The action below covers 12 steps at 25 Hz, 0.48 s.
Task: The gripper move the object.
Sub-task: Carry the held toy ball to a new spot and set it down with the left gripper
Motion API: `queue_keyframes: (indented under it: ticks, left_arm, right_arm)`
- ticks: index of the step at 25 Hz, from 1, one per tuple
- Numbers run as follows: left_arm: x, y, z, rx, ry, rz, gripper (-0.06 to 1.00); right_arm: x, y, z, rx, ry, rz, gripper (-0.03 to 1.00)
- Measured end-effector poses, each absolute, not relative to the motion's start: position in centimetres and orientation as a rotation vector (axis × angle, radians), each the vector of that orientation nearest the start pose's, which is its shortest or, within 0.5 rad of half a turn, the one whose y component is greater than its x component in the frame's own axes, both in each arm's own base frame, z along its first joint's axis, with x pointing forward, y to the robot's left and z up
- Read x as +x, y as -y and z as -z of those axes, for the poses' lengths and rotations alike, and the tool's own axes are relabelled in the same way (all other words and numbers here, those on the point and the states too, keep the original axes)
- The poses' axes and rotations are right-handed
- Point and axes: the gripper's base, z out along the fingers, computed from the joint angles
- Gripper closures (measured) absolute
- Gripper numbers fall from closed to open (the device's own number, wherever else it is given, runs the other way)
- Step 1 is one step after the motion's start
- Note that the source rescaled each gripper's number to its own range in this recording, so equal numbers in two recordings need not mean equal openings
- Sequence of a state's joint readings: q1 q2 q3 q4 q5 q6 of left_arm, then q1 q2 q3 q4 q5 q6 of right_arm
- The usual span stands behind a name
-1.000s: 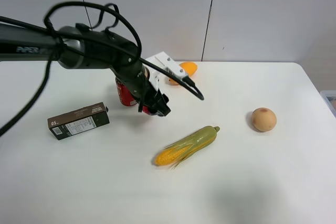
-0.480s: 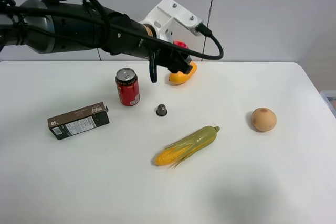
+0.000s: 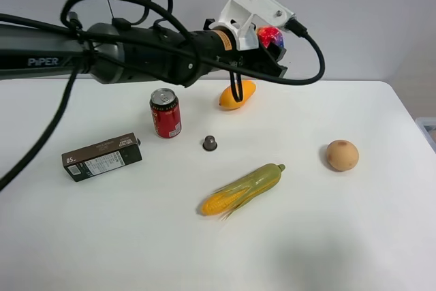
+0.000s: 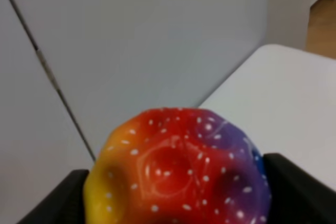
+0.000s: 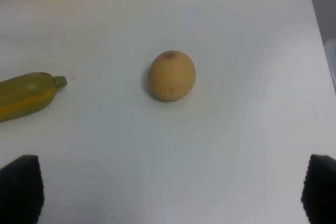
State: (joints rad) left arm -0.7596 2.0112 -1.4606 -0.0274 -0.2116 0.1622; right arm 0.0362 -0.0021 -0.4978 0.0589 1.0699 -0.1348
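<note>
- Up over the back edge of the desk (image 3: 340,236), the left gripper (image 3: 272,46) has its black jaws clamped on the ball (image 3: 270,35), one jaw on each side.
- Ball is airborne, well clear of the desk surface. In the high view it sits against the wall (image 3: 354,18), higher in the frame than the yellow fruit (image 3: 238,95) and slightly to its right.
- Ball is round, so no long axis to report. Surface is dimpled with white specks.
- Left wrist view: the red patch faces the camera, with yellow on one flank and purple/blue on the other. Both jaws touch the ball's sides.
- Black arm (image 3: 136,59) marked "PiPER" runs roughly level from the left of the high view toward the middle. The gripper head points to the right.
- Right gripper (image 5: 168,192) is spread wide with nothing between its tips. It hangs over the desk near the tan round fruit (image 5: 171,75) and is out of the high view.
- On the desk, well apart from the ball:
  - red can (image 3: 165,112), upright
  - grey cap (image 3: 210,143), just right of the can
  - brown box (image 3: 101,157), lying flat on the left
  - corn cob (image 3: 242,189), lying diagonally with its green stem end up-right
  - tan round fruit, far right
</note>
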Motion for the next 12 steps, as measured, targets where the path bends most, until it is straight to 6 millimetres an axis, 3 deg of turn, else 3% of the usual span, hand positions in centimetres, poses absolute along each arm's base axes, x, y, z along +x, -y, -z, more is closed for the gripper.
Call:
queue_keyframes:
  ticks: [6,12]
  left_arm:
    - [37.1,35.9,-23.3,0.75,-1.635,0.489,0.91]
    - [38.3,37.6,-18.0,0.866,-1.628,0.437,0.91]
  right_arm:
    - [-0.6,-0.5,-27.6,-0.178,-2.044,-0.009,-0.03]
    - [-0.6,-0.5,-27.6,-0.178,-2.044,-0.009,-0.03]
